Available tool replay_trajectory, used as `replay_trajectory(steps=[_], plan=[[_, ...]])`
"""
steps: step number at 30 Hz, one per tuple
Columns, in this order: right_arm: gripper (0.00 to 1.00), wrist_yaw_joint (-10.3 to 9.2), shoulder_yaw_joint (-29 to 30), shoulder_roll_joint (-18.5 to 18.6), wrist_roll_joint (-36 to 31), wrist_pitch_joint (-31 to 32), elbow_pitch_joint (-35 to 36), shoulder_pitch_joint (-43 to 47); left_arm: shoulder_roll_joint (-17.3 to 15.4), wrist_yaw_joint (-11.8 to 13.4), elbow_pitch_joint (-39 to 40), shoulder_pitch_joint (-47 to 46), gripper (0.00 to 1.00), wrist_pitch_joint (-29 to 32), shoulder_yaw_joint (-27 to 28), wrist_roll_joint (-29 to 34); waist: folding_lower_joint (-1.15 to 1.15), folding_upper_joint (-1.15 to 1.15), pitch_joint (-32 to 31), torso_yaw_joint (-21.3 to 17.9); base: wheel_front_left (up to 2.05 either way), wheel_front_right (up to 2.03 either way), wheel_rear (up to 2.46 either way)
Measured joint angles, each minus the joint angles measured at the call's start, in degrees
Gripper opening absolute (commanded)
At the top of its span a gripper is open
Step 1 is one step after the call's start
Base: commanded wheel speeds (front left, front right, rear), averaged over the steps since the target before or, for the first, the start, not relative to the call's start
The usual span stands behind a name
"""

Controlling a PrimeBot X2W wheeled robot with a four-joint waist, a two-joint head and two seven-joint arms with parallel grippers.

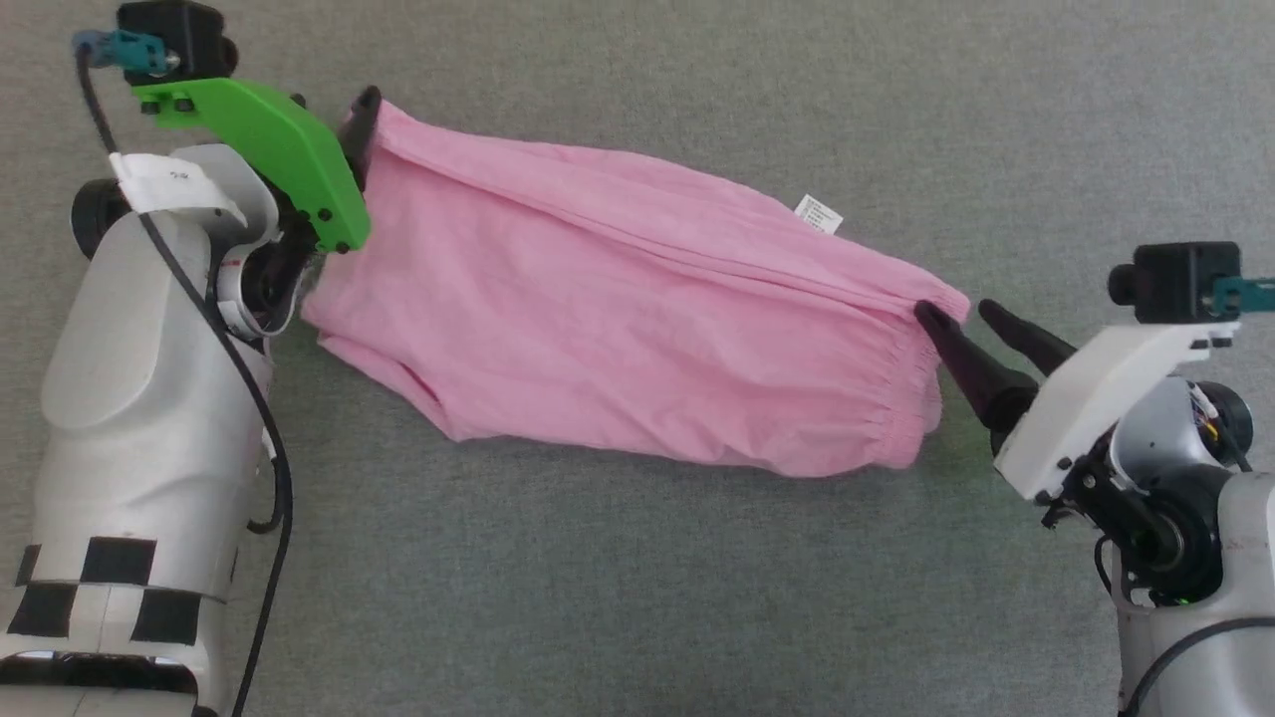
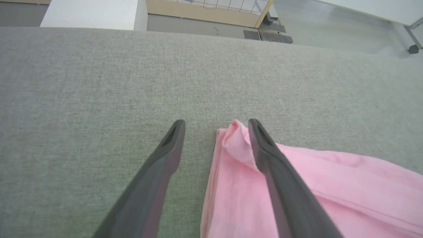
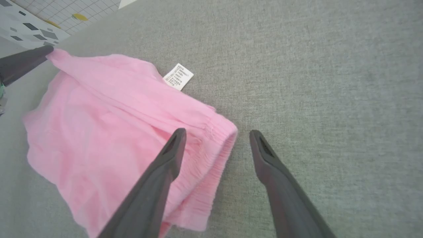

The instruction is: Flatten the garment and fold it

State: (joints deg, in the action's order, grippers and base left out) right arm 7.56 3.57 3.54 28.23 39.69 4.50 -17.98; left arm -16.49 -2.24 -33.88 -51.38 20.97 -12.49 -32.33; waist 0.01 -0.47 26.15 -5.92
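Pink garment [image 1: 618, 309] stretched between left claw [image 2: 216, 121] and right claw [image 3: 217, 131], both open, empty

grey woven tabletop [image 1: 637, 597], beyond it white block [image 2: 89, 13], wooden frame [image 2: 198, 13], grey floor [image 2: 330, 29]

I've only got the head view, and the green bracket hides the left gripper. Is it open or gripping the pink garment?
Observer: In the left wrist view the left gripper is open; a corner of the garment lies loose between its fingers.
Operator: Is that corner flat?
Observer: No, it peaks up against one finger.
Operator: And the right?
Observer: Right wrist view: the right gripper is open, one finger over the gathered hem, the other over bare grey surface.
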Motion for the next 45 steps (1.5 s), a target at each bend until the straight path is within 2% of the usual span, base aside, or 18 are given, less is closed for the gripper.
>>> replay_trajectory(steps=[4,8,11,16,18,23,27,31,38,39,40,41,45], plan=[[1.0,0.0,1.3,-0.2,-1.5,-5.2,1.2,2.7,0.3,0.3,0.0,0.2,1.0,-5.9,0.8,0.2,0.0,0.0,-2.5,0.7,0.0,0.0,0.0],[1.0,0.0,3.4,-0.4,-7.5,-8.5,2.5,6.7,0.0,-1.1,2.5,2.6,1.0,-13.9,1.0,1.5,0.0,0.0,-5.5,1.4,0.0,0.0,0.0],[1.0,0.0,3.5,-0.5,-13.4,-8.0,3.8,10.1,-1.1,-1.7,5.9,7.6,1.0,-20.5,0.8,2.8,-0.01,0.0,-7.8,2.0,0.0,0.0,0.0],[1.0,0.0,1.8,-0.5,-16.5,-3.1,4.2,14.5,-3.0,-1.6,12.8,18.7,1.0,-31.2,0.9,5.8,-0.01,0.0,-11.5,3.2,0.0,0.0,0.0],[1.0,0.0,1.3,-0.5,-17.1,-1.6,3.9,14.4,-3.4,-0.9,15.7,22.7,1.0,-33.4,1.0,6.6,-0.01,0.0,-12.4,3.9,0.0,0.0,0.0],[1.0,0.0,0.5,-0.6,-18.4,1.0,1.2,11.3,-2.8,1.7,22.2,32.1,1.0,-35.3,4.1,6.8,-0.01,0.0,-13.6,6.3,0.0,0.0,0.0],[1.0,0.0,0.4,-0.6,-21.8,3.5,-3.1,8.0,-0.3,3.4,26.6,38.2,1.0,-35.5,5.9,6.5,-0.01,0.0,-13.8,8.8,0.0,0.0,0.0],[1.0,0.0,0.9,-0.6,-23.4,5.0,-7.6,7.8,0.7,3.6,28.0,40.8,1.0,-35.6,6.1,6.4,-0.01,0.0,-13.7,10.7,0.0,0.0,0.0],[1.0,0.0,1.0,-0.5,-23.9,4.3,-12.5,7.4,1.5,3.5,28.4,41.7,1.0,-35.7,5.7,6.2,-0.01,0.0,-13.7,12.9,0.0,0.0,0.0],[0.6,-0.01,0.8,-0.4,-23.9,4.1,-13.0,7.3,1.5,3.5,28.3,41.7,1.0,-35.7,5.6,6.2,-0.01,0.0,-13.8,13.0,0.0,0.0,0.0],[0.04,-0.01,0.7,-0.4,-23.7,3.7,-13.4,7.1,1.5,3.4,28.2,41.8,1.0,-35.7,5.5,6.2,-0.01,0.0,-13.9,13.0,0.0,0.0,0.0],[0.0,-0.01,0.5,-0.3,-23.6,3.1,-13.8,6.9,1.5,3.3,28.2,41.8,1.0,-35.7,5.5,6.2,-0.01,0.0,-14.0,12.9,0.0,0.0,0.0],[0.0,0.02,0.1,-0.7,-23.6,1.8,-14.9,6.2,1.5,3.2,27.8,41.8,1.0,-35.7,5.1,6.2,-0.01,0.0,-14.4,12.5,0.0,0.0,0.0]])
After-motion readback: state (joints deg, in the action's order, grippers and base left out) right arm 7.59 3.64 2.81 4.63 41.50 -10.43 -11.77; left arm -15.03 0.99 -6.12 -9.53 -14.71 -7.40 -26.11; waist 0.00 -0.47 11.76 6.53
